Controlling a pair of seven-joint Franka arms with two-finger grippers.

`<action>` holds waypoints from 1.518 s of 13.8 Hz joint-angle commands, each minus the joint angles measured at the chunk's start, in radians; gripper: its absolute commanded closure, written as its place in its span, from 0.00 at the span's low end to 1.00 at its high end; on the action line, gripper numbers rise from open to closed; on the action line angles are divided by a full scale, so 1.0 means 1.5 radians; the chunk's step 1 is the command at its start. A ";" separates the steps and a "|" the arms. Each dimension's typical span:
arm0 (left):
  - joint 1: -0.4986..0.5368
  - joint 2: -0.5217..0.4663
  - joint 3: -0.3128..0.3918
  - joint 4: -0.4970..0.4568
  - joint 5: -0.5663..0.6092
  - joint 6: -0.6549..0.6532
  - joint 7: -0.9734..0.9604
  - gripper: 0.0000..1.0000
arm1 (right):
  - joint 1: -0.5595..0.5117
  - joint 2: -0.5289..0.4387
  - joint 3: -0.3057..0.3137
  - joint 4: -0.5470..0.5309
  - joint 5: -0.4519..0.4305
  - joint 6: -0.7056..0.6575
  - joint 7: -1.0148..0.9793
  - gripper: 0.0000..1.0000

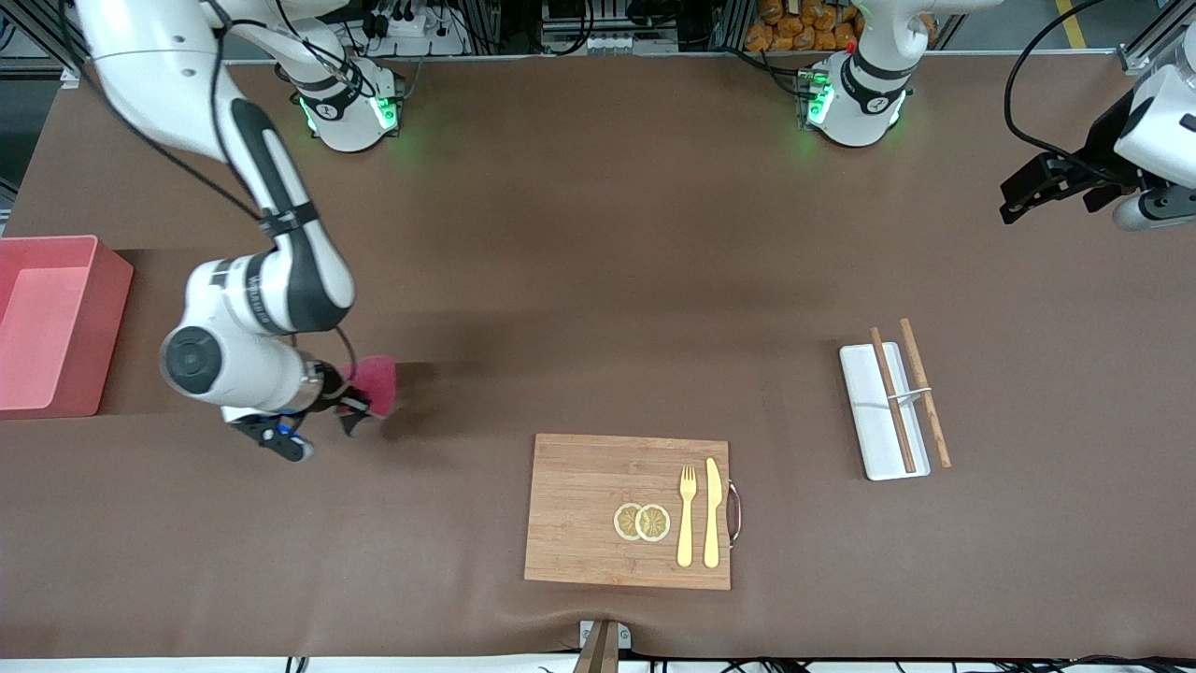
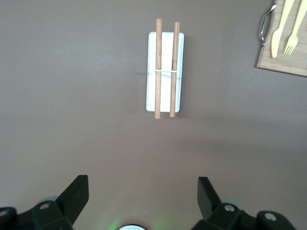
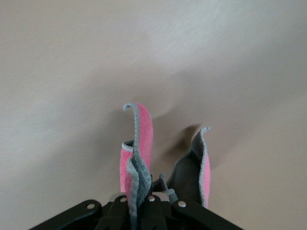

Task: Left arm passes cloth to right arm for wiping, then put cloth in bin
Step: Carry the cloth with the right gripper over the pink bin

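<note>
The crimson cloth (image 1: 376, 381) with its grey edge is pinched in my right gripper (image 1: 353, 404), which is shut on it low over the brown table, between the pink bin (image 1: 47, 322) and the wooden board (image 1: 628, 509). In the right wrist view the cloth (image 3: 141, 143) sticks out of the shut right gripper (image 3: 149, 195) in two folded flaps. My left gripper (image 1: 1023, 198) hangs open and empty high over the left arm's end of the table. In the left wrist view the left gripper (image 2: 143, 194) has its dark fingers (image 2: 76, 196) wide apart.
The board carries two lemon slices (image 1: 642, 522), a yellow fork (image 1: 687, 514) and a knife (image 1: 712, 512). A white tray (image 1: 883, 411) with two wooden sticks (image 2: 165, 69) lies toward the left arm's end. The bin stands at the right arm's end of the table.
</note>
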 commanded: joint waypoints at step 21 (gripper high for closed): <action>-0.013 0.001 0.001 0.012 0.000 -0.006 0.019 0.00 | -0.507 -0.067 -0.014 0.238 -0.118 -0.294 -0.899 1.00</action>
